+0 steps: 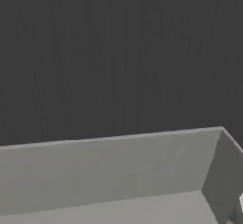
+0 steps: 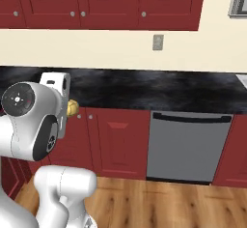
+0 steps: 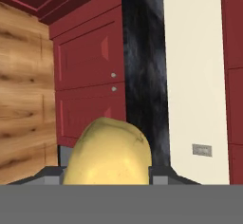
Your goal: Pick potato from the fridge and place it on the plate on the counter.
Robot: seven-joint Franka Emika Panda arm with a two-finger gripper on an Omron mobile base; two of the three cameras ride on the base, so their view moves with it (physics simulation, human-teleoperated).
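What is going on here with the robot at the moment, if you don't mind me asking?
The robot's gripper is shut on a potato, carrying it in the air in front of the red cabinets. In the right base view the potato shows just beside the arm, level with the edge of the black counter. It has not been set down yet.

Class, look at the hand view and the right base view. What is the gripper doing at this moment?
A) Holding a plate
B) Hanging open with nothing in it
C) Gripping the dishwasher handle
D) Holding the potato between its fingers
D: in the hand view the yellow-tan potato sits between the fingertips of the gripper, and in the right base view it pokes out beside the hand, in front of the counter.
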